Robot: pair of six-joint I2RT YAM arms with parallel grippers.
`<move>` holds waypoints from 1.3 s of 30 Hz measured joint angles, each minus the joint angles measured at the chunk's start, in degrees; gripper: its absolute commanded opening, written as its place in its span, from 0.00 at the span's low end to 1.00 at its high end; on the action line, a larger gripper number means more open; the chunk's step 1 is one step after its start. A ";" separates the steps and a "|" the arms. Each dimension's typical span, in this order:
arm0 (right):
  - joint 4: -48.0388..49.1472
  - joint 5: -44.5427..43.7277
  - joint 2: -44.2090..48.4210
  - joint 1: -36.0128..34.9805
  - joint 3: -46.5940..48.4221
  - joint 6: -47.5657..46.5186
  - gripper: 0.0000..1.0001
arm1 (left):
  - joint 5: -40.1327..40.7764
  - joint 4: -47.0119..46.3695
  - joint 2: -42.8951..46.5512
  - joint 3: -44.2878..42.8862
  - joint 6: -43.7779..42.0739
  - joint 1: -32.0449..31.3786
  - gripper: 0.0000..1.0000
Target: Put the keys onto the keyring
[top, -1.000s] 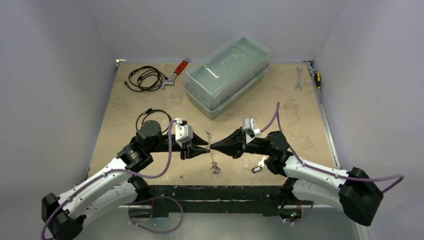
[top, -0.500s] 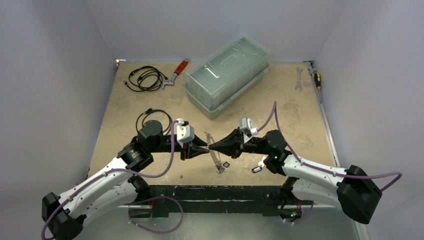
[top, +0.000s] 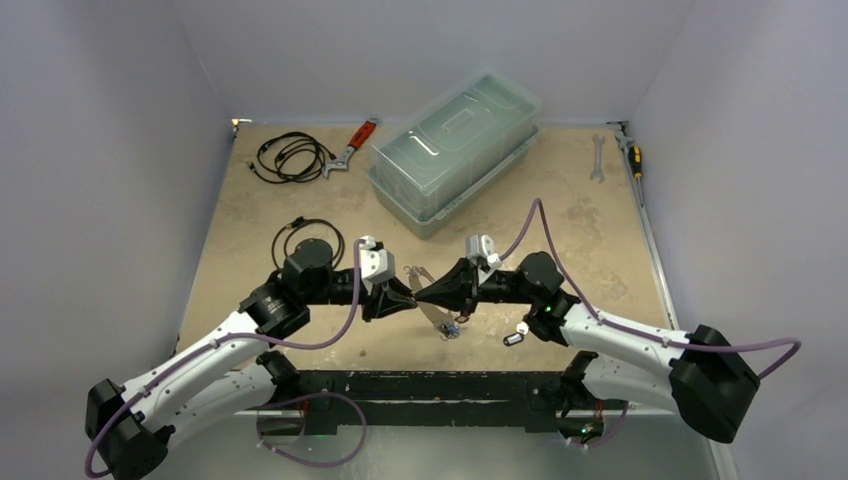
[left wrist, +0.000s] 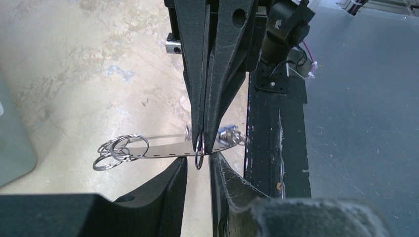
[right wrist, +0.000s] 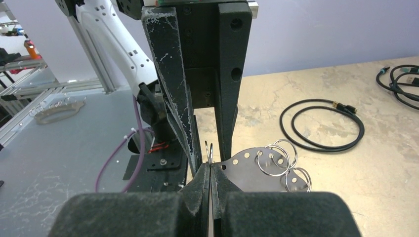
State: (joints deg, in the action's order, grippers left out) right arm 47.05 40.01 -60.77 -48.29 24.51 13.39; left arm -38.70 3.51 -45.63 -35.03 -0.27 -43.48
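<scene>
The keyring [left wrist: 158, 150] is a flat silvery oval plate with holes along its rim and several split rings; it hangs in the air between both arms [top: 432, 310]. My right gripper [right wrist: 211, 170] is shut on one small split ring [left wrist: 199, 154] at the plate's edge. My left gripper [left wrist: 198, 167] faces it, open by a narrow gap, with that ring hanging between its fingers [right wrist: 178, 98] and touching neither. Keys with a blue tag [left wrist: 228, 136] dangle from the plate's near end [top: 452, 328]. Another small key with a tag [top: 514, 337] lies on the table by the right arm.
A clear lidded plastic box [top: 455, 150] stands at the back. A black cable coil [top: 293, 157] and a red-handled wrench [top: 350, 148] lie back left, a spanner [top: 597, 158] and a screwdriver [top: 633, 160] back right. A black cable loop [right wrist: 321, 126] lies behind the left wrist.
Both grippers have come down slightly, tips still together. The keyring has swung up from hanging straight down to a tilt. The left jaws have narrowed.
</scene>
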 measured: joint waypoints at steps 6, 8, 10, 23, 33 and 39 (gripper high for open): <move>-2.36 1.03 -1.84 0.09 1.49 -1.05 0.00 | 0.33 1.64 -1.05 -0.13 0.04 0.02 0.08; -2.64 1.36 -2.27 0.11 1.73 -1.11 0.00 | 0.20 2.14 -1.09 -0.13 0.09 0.02 0.00; -2.78 1.57 -2.67 0.17 1.99 -1.25 0.00 | 0.04 2.34 -1.18 -0.13 0.04 0.02 0.00; -5.95 0.83 -2.01 0.15 2.71 -3.34 0.30 | 0.17 4.87 -1.05 -0.98 -0.92 -0.02 0.00; -13.20 -0.04 0.50 -0.44 5.14 -7.80 0.33 | 0.17 5.16 -0.74 -2.01 -1.01 -0.02 0.00; -14.84 0.00 0.39 -0.44 5.92 -8.37 0.34 | 0.09 5.16 -1.31 -2.05 -0.94 -0.02 0.00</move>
State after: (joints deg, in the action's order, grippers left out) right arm 32.21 40.01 -60.38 -48.73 30.44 5.02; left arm -38.61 8.67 -46.94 -37.08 -1.21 -43.51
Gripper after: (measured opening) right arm 0.332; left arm 0.006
